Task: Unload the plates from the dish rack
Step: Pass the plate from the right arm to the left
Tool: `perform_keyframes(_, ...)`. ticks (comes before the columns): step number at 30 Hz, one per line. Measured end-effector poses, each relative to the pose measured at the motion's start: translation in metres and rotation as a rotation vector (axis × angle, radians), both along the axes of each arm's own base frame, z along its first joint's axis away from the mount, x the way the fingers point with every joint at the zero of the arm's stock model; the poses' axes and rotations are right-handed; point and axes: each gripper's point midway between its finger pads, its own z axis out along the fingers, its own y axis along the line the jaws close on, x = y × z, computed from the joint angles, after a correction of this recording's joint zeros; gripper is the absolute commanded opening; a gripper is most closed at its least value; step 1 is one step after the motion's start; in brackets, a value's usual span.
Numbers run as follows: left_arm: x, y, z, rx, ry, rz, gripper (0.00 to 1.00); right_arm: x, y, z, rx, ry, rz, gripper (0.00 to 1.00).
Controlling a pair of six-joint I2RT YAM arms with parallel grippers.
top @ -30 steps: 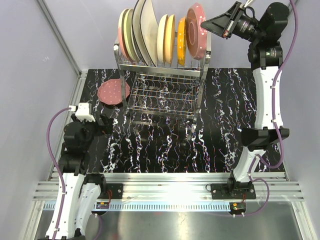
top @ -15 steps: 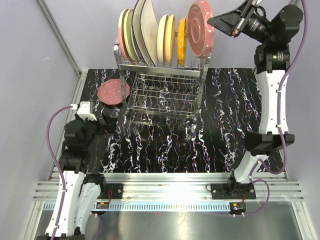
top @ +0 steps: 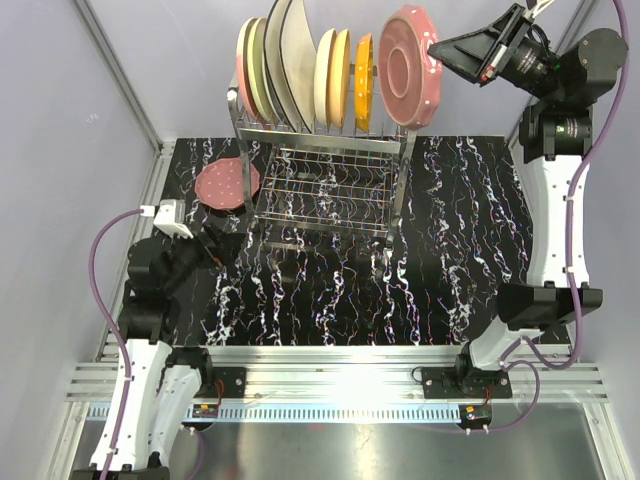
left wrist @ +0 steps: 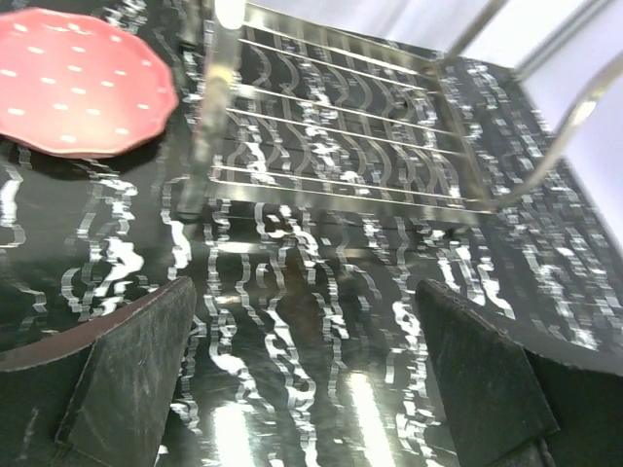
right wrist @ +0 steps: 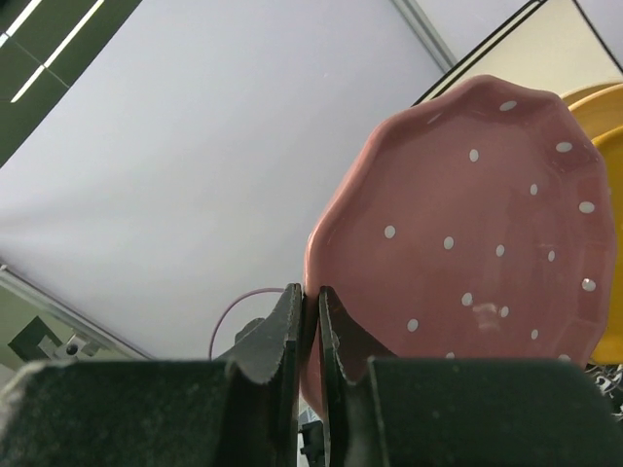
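Right gripper (top: 436, 46): pinched on the rim of the speckled pink plate (top: 405, 65) in the upper right of the top view; in its wrist view (right wrist: 310, 304) the jaws stood a thin slit apart on that edge.
Held plate: upright on edge at the right end of the dish rack (top: 330, 175) top tier, just beside the orange plate (top: 362, 82); contact with the wires could not be told.
Rack row: cream and pink plates (top: 262, 70) stood upright further left.
Left gripper (top: 222, 245): spread wide and holding nothing, low at centre left, near the rack's front corner.
Flat plate (top: 226, 184): a second speckled one lay on the table, left of the rack.
Surface: black table (top: 450, 250) veined with white.
Room: plain pale lilac walls.
Right wrist view: it showed the white dots on the held plate's face (right wrist: 467, 263), which hid most of the rack.
Left wrist view: lower wire shelf (left wrist: 341, 146), flat plate (left wrist: 73, 83) upper left, gripper (left wrist: 307, 384) across the bottom.
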Motion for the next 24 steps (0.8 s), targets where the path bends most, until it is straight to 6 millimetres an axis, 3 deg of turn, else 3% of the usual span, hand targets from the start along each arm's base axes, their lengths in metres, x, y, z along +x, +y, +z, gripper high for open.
perform_keyframes(7,-0.004,-0.018,0.023,-0.175,0.041,-0.044,0.99,-0.037,0.002,0.007,0.001,-0.027,0.014,0.00)
perform_keyframes(14,-0.006,-0.036,0.055,-0.430,0.120,-0.074,0.99,-0.075,0.004,0.002,-0.007,-0.043,0.033,0.00)
perform_keyframes(19,-0.007,-0.047,0.083,-0.605,0.184,-0.094,0.99,-0.086,0.006,-0.017,-0.014,-0.001,0.064,0.00)
perform_keyframes(24,-0.012,-0.059,0.111,-0.720,0.222,-0.131,0.99,-0.086,0.008,-0.053,-0.026,0.094,0.095,0.00)
